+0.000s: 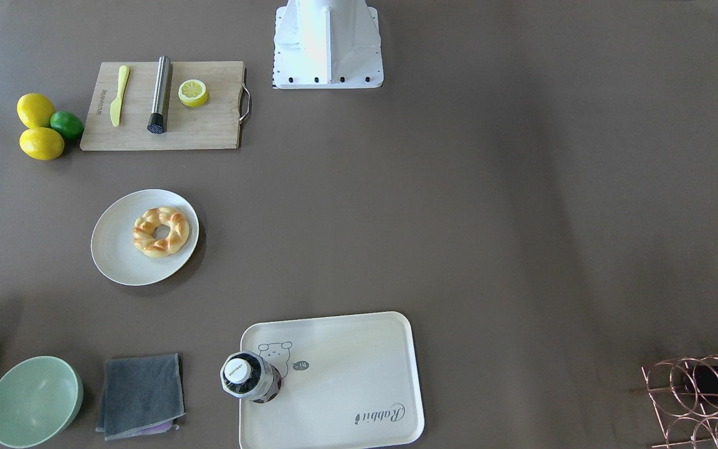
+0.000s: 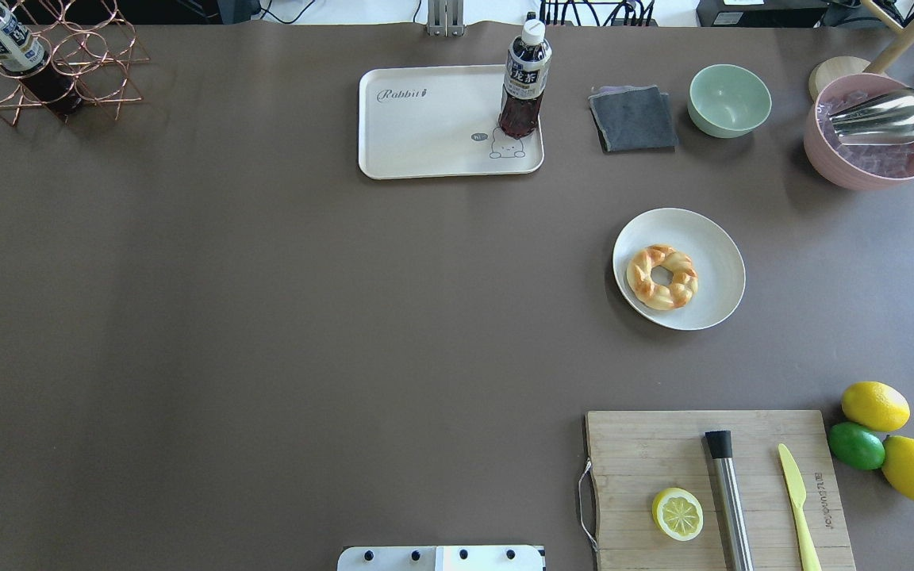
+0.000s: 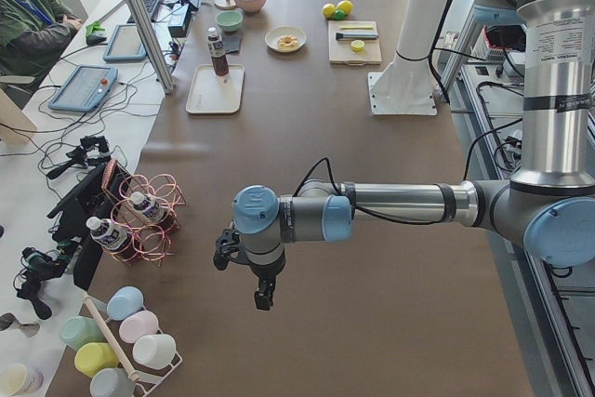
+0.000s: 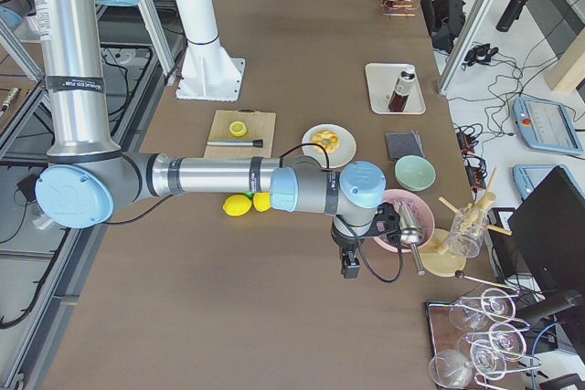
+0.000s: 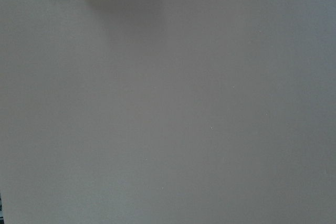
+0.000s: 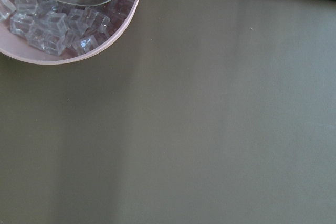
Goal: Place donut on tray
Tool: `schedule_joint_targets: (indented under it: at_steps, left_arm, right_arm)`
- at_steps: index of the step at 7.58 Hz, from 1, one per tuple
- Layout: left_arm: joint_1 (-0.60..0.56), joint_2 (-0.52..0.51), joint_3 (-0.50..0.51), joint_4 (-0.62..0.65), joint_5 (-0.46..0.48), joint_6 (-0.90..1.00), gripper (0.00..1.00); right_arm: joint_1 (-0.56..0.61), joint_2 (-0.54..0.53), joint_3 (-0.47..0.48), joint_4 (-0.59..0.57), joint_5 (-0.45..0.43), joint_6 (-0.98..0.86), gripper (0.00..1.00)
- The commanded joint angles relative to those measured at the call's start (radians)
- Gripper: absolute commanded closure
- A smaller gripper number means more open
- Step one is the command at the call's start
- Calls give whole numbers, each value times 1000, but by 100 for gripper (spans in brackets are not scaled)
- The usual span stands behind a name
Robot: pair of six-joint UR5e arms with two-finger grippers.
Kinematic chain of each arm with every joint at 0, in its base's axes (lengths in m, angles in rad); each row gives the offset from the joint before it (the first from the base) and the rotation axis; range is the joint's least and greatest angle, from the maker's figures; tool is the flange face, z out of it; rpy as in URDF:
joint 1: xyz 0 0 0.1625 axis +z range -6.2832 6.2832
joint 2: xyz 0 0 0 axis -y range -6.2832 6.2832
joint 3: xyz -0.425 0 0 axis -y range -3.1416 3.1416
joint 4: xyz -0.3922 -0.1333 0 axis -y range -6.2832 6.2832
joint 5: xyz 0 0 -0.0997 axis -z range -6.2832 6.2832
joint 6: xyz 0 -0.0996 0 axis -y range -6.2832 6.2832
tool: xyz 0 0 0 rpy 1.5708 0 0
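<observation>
The donut (image 1: 161, 232) is a golden twisted ring lying on a round white plate (image 1: 116, 249); the overhead view shows it too (image 2: 662, 276). The cream tray (image 1: 359, 349) with the bear drawing and "Rabbit" script lies across the table from the robot base, also seen from overhead (image 2: 425, 135). A dark drink bottle (image 2: 524, 79) stands on one corner of it. My left gripper (image 3: 264, 299) and right gripper (image 4: 349, 267) show only in the side views, far from the donut and tray. I cannot tell whether they are open or shut.
A wooden cutting board (image 2: 663, 444) holds a lemon half (image 2: 677, 513), a metal rod (image 2: 728, 496) and a yellow knife (image 2: 796, 496). Lemons and a lime (image 2: 856, 445) lie beside it. A grey cloth (image 2: 633, 119), green bowl (image 2: 729, 100), pink ice bowl (image 2: 873, 131) and copper rack (image 2: 44, 71) line the far edge.
</observation>
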Motion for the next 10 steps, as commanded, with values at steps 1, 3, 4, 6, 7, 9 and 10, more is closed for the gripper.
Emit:
schedule_joint_targets:
  at_steps: [1,3,4,6,7,9,10]
  left_arm:
    - [-4,-2,-3,2,2,0,2]
    - [-5,-2,-6,2,8,0,2]
    - [-5,-2,-6,2,8,0,2]
    - [-7,-15,-9,2,11,0,2]
    - [-7,-17,-29,2,9,-3,2]
    - [-7,-17,-32,-79,9,-2,2]
    - [-7,-9,-20,-80,2,-2,2]
  right_arm:
    - [0,-1,2,-2,0,-2,0]
    - [0,-1,2,0,0,-2,0]
    - [0,-2,2,0,0,-2,0]
    - [0,-1,0,0,0,-2,0]
    - [0,-1,0,-2,0,-2,0]
    - [0,1,2,-2,0,1,0]
    - [0,1,2,-2,0,1,0]
